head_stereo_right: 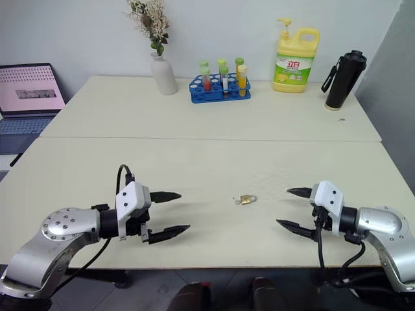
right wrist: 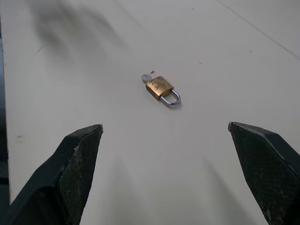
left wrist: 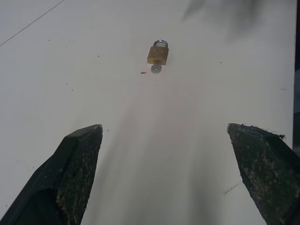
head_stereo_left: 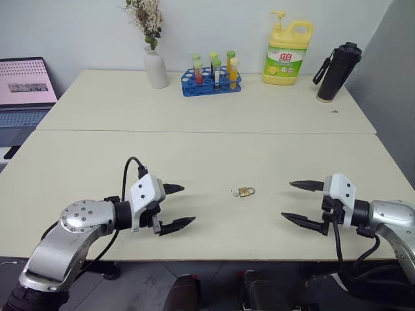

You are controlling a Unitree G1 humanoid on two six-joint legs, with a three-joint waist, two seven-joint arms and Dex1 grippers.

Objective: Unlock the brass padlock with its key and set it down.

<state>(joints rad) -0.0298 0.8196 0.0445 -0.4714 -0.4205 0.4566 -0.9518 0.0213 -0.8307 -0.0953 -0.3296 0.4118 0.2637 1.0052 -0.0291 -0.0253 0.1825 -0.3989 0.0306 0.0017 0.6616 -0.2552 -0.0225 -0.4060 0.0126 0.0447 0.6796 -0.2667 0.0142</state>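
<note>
The brass padlock (head_stereo_left: 245, 192) lies flat on the cream tabletop (head_stereo_left: 194, 155), roughly midway between the two pincers and apart from both. Its silver shackle (right wrist: 170, 99) looks seated in the body, and the key (right wrist: 146, 78) sticks out of the end opposite the shackle, its small round head resting on the tabletop. In the right wrist view the shackle end points toward the right pincer; in the left wrist view the key end faces the left pincer.

The left pincer (head_stereo_left: 175, 207) hovers above the tabletop to the padlock's left, released, its two black fingers (left wrist: 70, 173) spread wide with nothing between them. It points across toward the padlock. The right pincer (head_stereo_left: 299, 203) is on the other side of the padlock, likewise released and empty, its fingers (right wrist: 267, 168) wide apart and aimed back toward the padlock.

Well beyond the pincers, along the far edge of the tabletop by the wall, stand a white vase of dried flowers (head_stereo_left: 154, 61), a blue rack of coloured tubes (head_stereo_left: 211, 79), a yellow pump bottle (head_stereo_left: 288, 52) and a black flask (head_stereo_left: 337, 71). Far off past the left pincer, beside the tabletop, an open laptop (head_stereo_left: 24, 91) shows a pink screen.
</note>
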